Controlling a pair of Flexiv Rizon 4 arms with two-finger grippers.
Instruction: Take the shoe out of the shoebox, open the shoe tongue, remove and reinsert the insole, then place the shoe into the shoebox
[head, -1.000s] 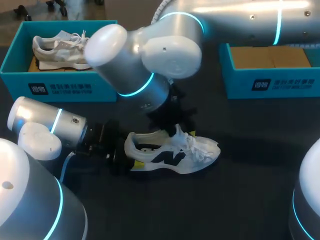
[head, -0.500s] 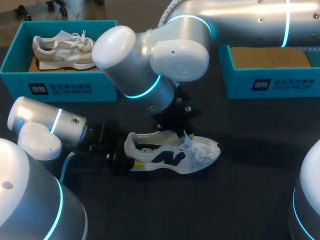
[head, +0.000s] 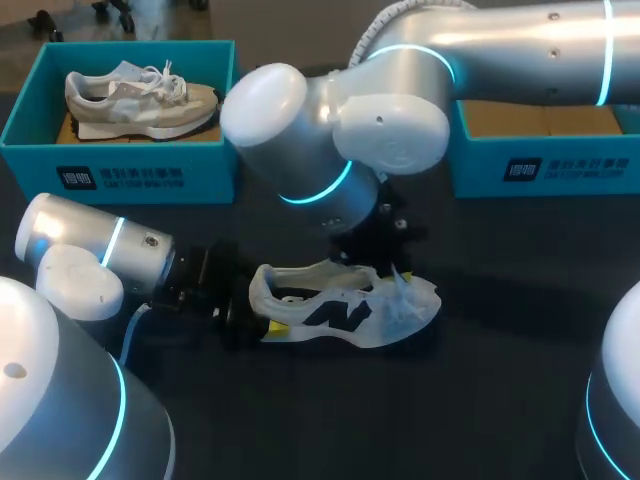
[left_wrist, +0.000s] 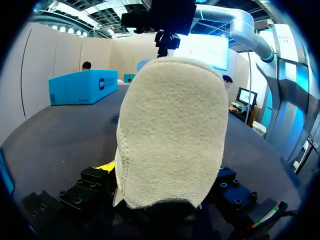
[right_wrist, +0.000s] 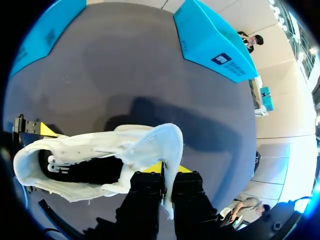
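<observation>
The right gripper (right_wrist: 164, 172) is closed tight on the tongue (right_wrist: 167, 140) of the white shoe (head: 345, 310), its two yellow tips pressed together on the tongue's upper edge from above, and the tongue is bent toward the toe. The left gripper (head: 262, 315) clamps the shoe's heel from both sides, and in the left wrist view the pale suede heel fills the space between its fingers. The shoe sits on the dark worktop (head: 500, 390) in front of me, toe toward my right, with its opening gaping. Behind it to the left a teal shoebox (head: 120, 175) holds a second shoe (head: 135, 100). Another teal shoebox (head: 540, 170) stands behind it to the right.
</observation>
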